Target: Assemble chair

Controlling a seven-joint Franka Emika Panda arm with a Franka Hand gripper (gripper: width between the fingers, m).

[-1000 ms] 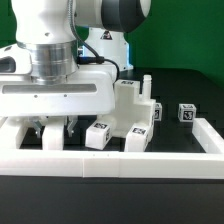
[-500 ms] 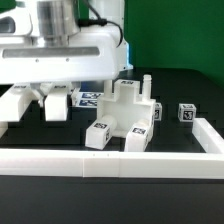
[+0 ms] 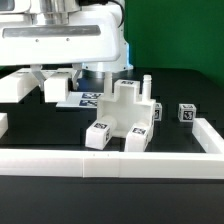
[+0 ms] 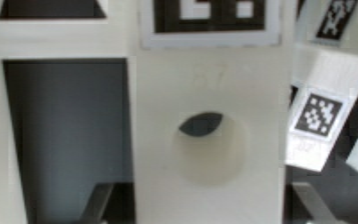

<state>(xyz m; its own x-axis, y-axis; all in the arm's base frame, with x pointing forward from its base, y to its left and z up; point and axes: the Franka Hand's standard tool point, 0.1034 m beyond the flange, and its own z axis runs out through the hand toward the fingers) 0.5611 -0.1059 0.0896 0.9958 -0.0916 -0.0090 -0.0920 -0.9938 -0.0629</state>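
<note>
My gripper point(image 3: 60, 88) hangs above the table at the exterior view's left, shut on a long white chair part point(image 3: 14, 86) that sticks out to the left. In the wrist view this part point(image 4: 202, 150) fills the space between my two dark fingers point(image 4: 112, 205). It has a small dark hole in its face and a tag at its far end. My gripper point(image 4: 208, 208) is closed on its sides. The partly built white chair block point(image 3: 125, 115), with tags on it, stands on the black table at the centre, apart from my gripper.
A small tagged white block point(image 3: 185, 112) sits at the right. A low white border wall point(image 3: 110, 165) runs along the front and right side. The marker board point(image 3: 95, 98) lies behind the chair block. Another white piece point(image 3: 3, 125) shows at the left edge.
My gripper has risen from near the table surface, carrying the long white part up with it. The chair block and small block have not moved.
</note>
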